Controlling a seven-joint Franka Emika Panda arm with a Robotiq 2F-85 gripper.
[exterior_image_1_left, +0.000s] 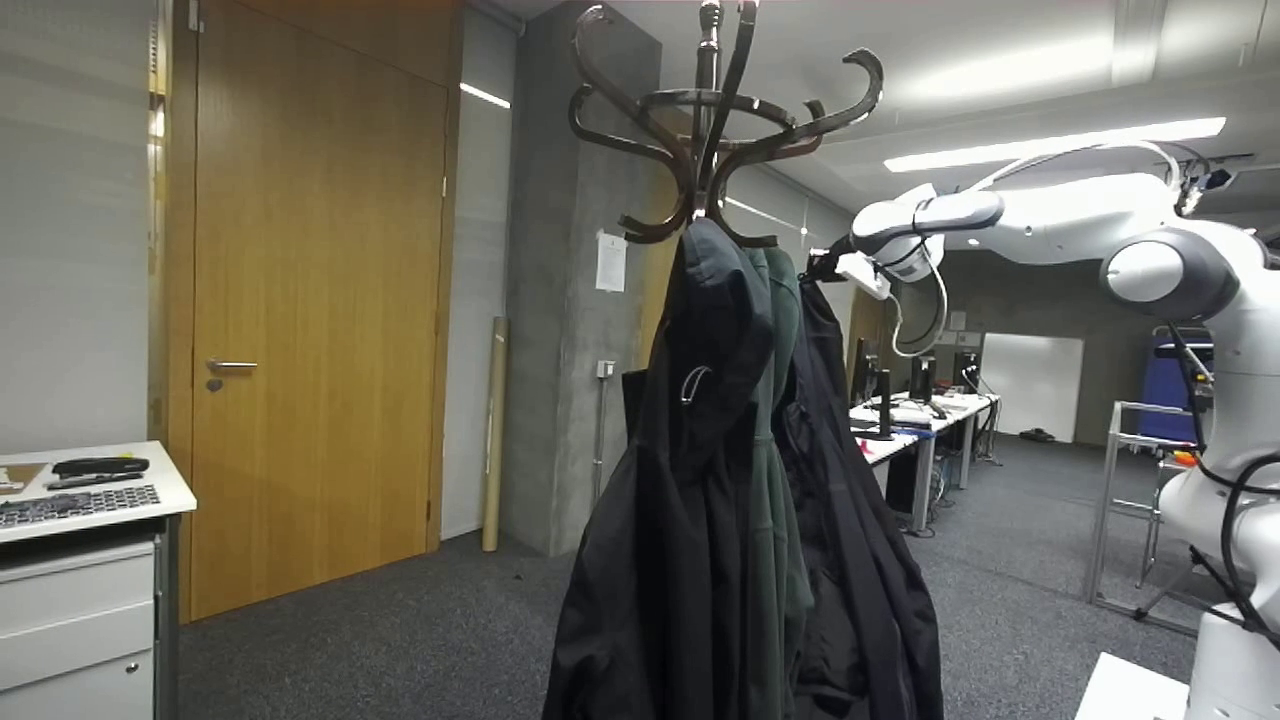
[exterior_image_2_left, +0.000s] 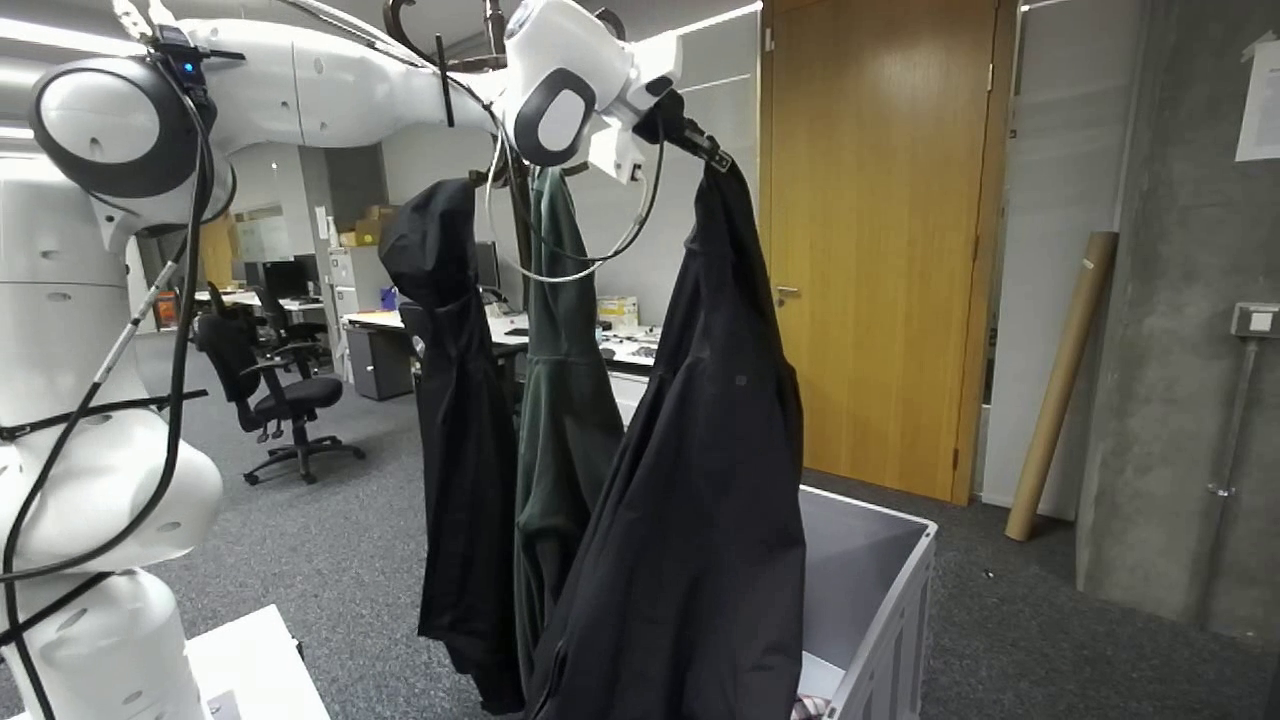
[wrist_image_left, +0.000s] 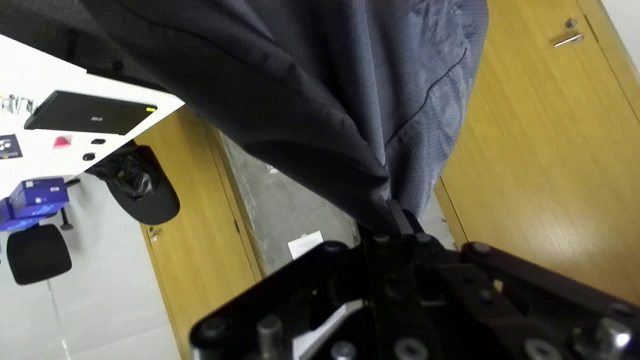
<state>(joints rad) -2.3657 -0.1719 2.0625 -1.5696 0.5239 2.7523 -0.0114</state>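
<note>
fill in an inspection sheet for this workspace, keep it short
Surface: grey carpet
Garments: held jacket, pinched at its top; green garment and other jacket hang on the rack
Clutter: crate behind the held jacket in an exterior view; oddments on the desk
Gripper: shut on the held jacket's top
Cables: white cable loops below the arm; whether it touches the green garment is unclear
Surroundings: wooden door, pillar, tube standing on end
</note>
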